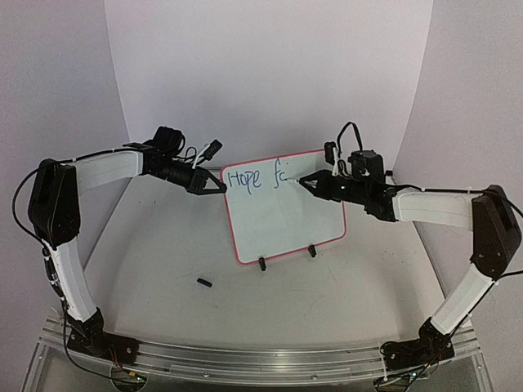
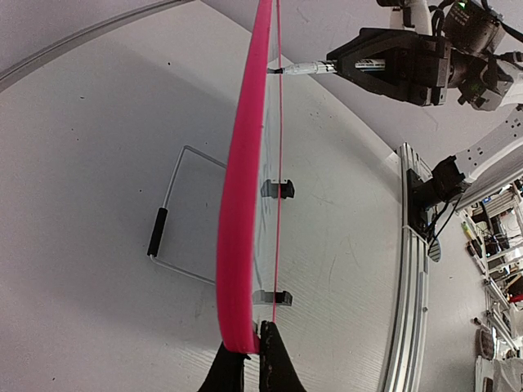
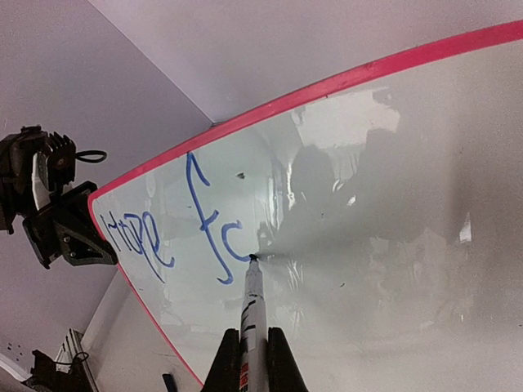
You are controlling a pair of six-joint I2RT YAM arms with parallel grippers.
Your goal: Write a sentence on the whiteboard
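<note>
Pressing the tip of a marker (image 3: pixel 252 306) on the whiteboard (image 3: pixel 392 245), the right claw (image 3: pixel 249 359) is clenched around the marker's barrel. The tip, straight ahead of this claw, touches the board at the end of an unfinished letter. To the left of the tip, the sentence (image 1: pixel 248 178) shows only "Hope" and the start of a next word, so I judge that most of the writing is not yet done. The marker lies along the claw's own axis, probably so that the wrist can guide each stroke.

The left claw (image 2: pixel 249 359) is clenched on the red-pink frame at the board's side edge, and the frame runs away from it between the jaws. I think this grip is there to steady the board against the push of the marker. The board stands almost upright on the counter (image 1: pixel 327 294) on only two black clip feet (image 1: pixel 261 263), with a wire prop (image 2: pixel 155 233) behind it. Nearer to the arm bases than the left claw, a small black piece (image 1: pixel 204 282), maybe the marker's cap, lies on the counter apart from the board.
</note>
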